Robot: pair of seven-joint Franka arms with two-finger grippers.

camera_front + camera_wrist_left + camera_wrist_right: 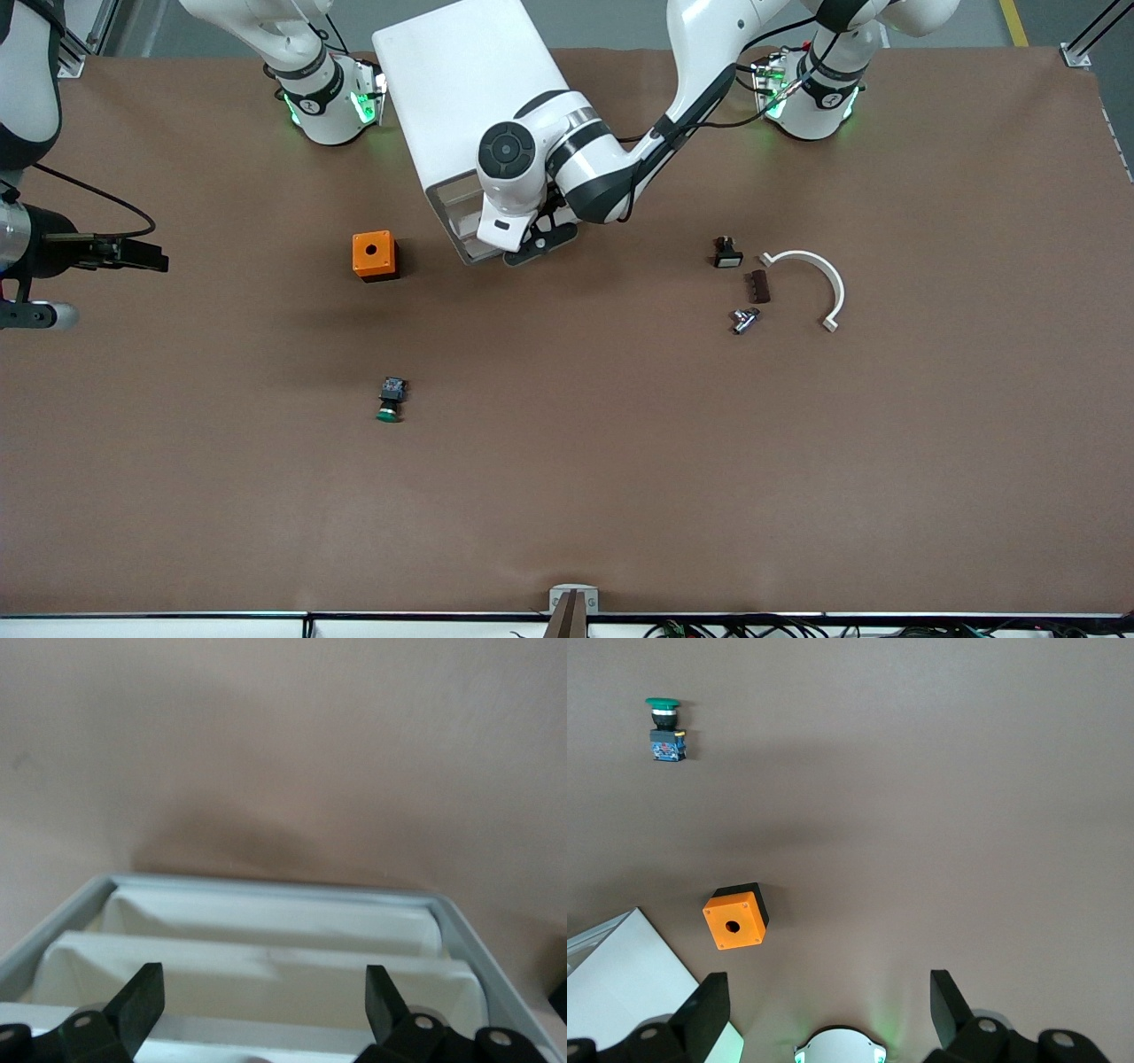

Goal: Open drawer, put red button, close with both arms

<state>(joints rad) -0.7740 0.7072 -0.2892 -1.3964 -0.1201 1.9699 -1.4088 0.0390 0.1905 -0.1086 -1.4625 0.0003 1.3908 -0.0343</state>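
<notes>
Firstly, front view: top centre, white cabinet (461, 80), left gripper (534, 245) low at its drawer fronts; at frame's edge by the right arm's end, right gripper (152, 257) over table (567, 496). Next, left wrist view: fingers (142, 997) spread wide before the drawer (266, 967). Lastly, right wrist view: fingers (707, 1003) spread, holding nothing; orange box (733, 921) and green button (666, 726) below.
</notes>
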